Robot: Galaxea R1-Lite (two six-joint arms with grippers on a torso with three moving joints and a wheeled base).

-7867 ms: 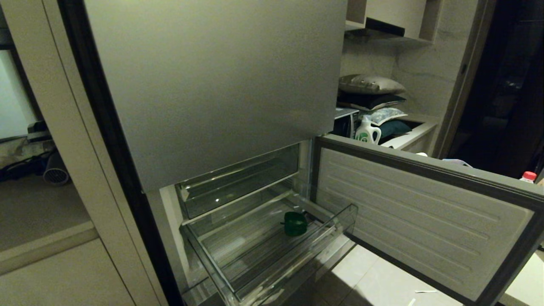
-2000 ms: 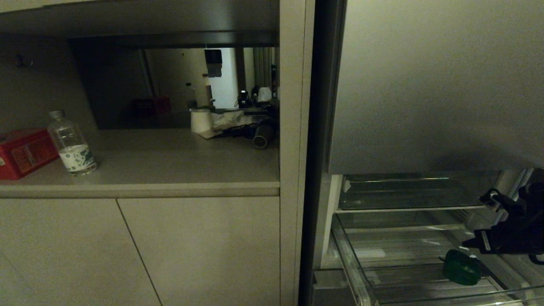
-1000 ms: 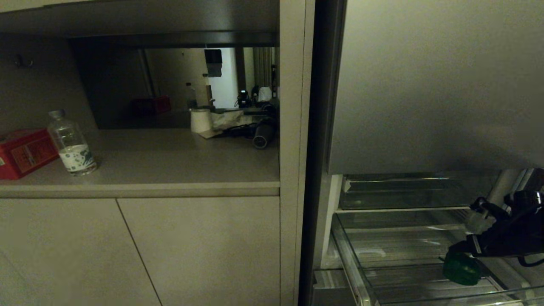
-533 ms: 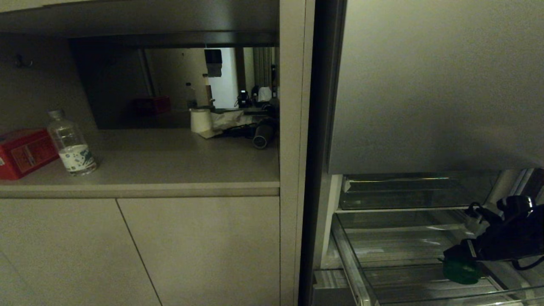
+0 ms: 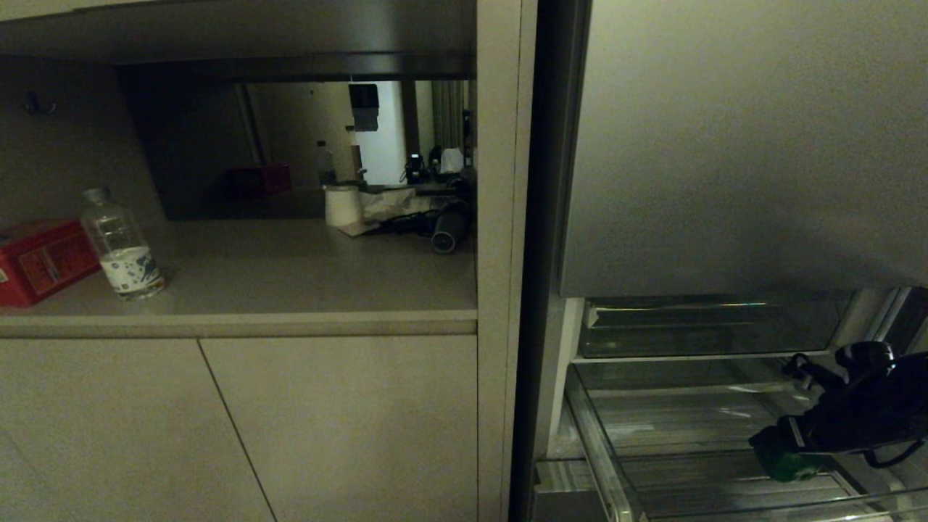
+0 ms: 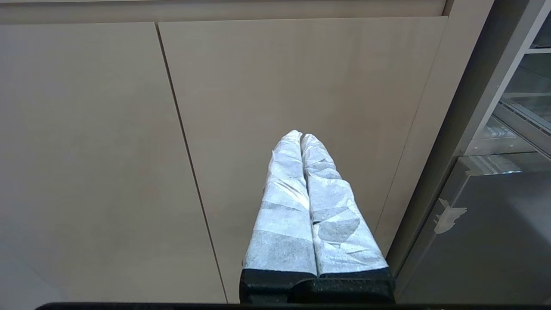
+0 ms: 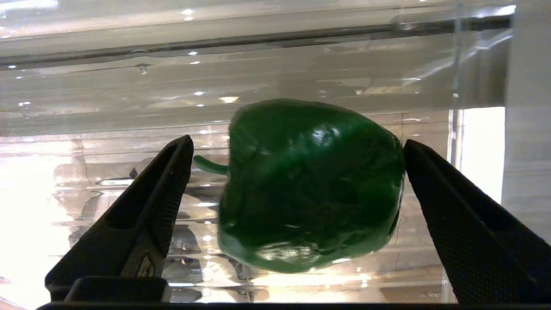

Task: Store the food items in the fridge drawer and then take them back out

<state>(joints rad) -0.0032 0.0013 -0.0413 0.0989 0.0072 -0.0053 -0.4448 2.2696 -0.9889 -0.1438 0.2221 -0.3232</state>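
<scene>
At the lower right of the head view, the right gripper [image 5: 770, 444] reaches into the clear bin of the fridge drawer [image 5: 602, 464], its black fingers low over the green pepper [image 5: 790, 467], which lies on the bin floor and is partly covered by the gripper. The grey top door [image 5: 725, 145] fills the upper right of the frame. On the left, a beige counter [image 5: 290, 283] carries a red box [image 5: 40, 261] and a clear bottle [image 5: 123, 246] at the far left, with a white roll [image 5: 341, 206] and a dark hair dryer [image 5: 446, 235] further back toward the middle. Beige cabinet doors [image 5: 217, 428] fill the lower left.

In the left wrist view, the left gripper [image 6: 301, 137] sits in the centre of the frame, its two white-wrapped fingers [image 6: 284, 206] pressed together with nothing between them, pointing at the cabinet doors [image 6: 280, 77]. At the lower right stands a grey fridge panel [image 6: 495, 241] with a scrap of white tape [image 6: 447, 213] on its edge.

In the right wrist view, the pepper [image 7: 310, 185] fills the centre, lying on its side on the clear bin floor [image 7: 64, 172] with its stem pointing to the left of the frame. The right gripper [image 7: 297, 148] has its jaws spread wide, one black finger [image 7: 146, 202] at lower left clear of the pepper, the other at lower right just beside its skin; whether that one touches, I cannot tell.
</scene>
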